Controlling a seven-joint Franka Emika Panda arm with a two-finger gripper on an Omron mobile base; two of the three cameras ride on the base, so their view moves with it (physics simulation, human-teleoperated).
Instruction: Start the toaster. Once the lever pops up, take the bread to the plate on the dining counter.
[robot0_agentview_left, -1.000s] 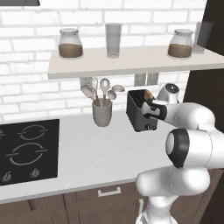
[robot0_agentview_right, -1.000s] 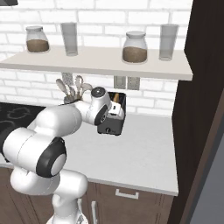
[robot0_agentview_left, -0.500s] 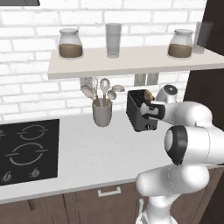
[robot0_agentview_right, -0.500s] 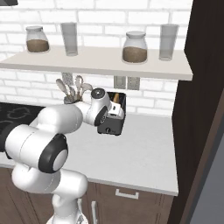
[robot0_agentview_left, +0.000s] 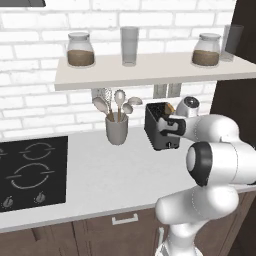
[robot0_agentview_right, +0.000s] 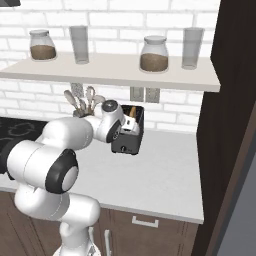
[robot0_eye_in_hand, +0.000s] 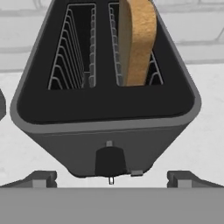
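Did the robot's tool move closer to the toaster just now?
Yes, slightly. In the left base view the tool has crept left along the toaster's front, toward the utensil cup. It's open.

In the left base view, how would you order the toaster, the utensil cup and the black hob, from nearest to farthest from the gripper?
1. The toaster, directly at the gripper, which is open at its front end.
2. The utensil cup, left of the toaster on the worktop.
3. The black hob, farthest, at the picture's left edge.
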